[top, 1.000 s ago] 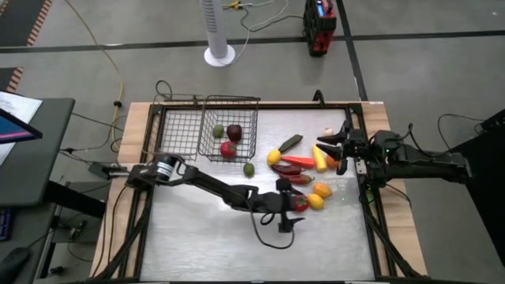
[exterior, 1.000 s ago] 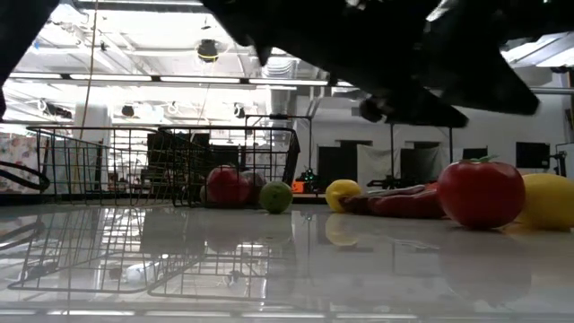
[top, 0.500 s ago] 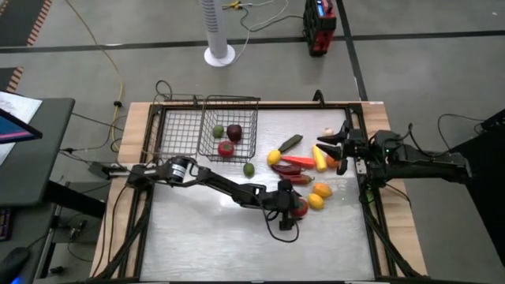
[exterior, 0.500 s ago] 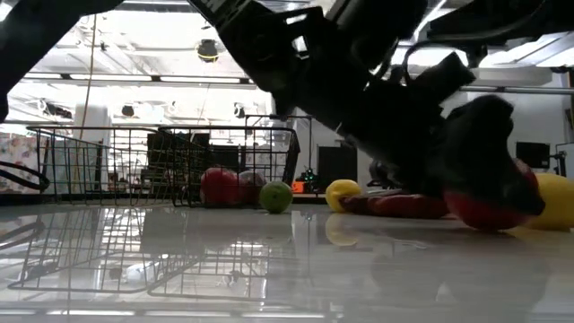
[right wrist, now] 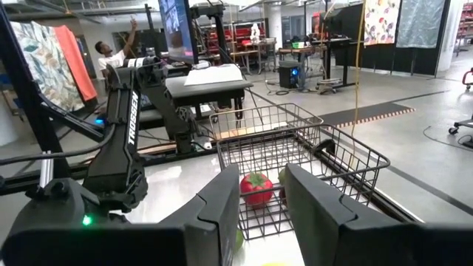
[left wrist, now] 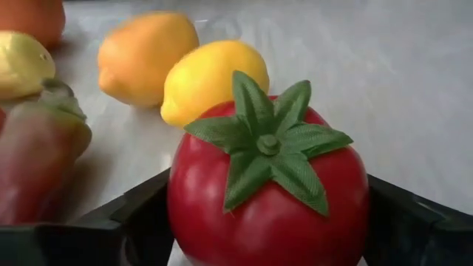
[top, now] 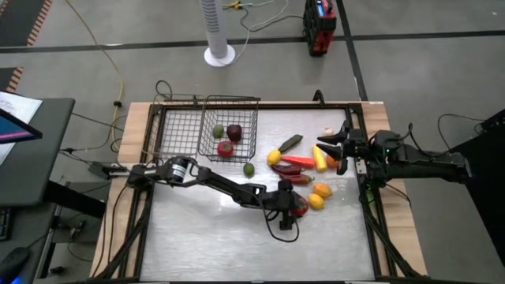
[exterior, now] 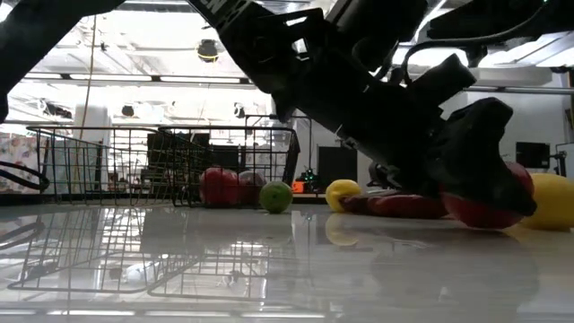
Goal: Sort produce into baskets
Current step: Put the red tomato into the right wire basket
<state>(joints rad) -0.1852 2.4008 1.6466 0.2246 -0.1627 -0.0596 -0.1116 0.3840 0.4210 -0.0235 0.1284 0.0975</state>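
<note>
1. Toy tomato (left wrist: 267, 199) sits on the table (top: 237, 237) toward its right edge, at the near side of the produce cluster. Left gripper (top: 293, 207) straddles it, one dark finger on each flank; jaws wide, contact not confirmed, tomato not lifted.
2. Risk, judged: the skin is round, glossy and hard, so off-centre closing could squirt it out across the slick, reflective tabletop.
3. Risk, judged: the yellow lemon (left wrist: 211, 77) lies just behind and the orange (left wrist: 144, 55) beside it; a skidding tomato or finger could scatter them.
4. Tomato calyx is green, star-shaped and matte.
5. Wire-mesh baskets (top: 237, 138) stand at the far-left corner; the deeper one holds three fruits.
6. Right gripper (top: 325, 142) waits part open and empty near the right edge.
</note>
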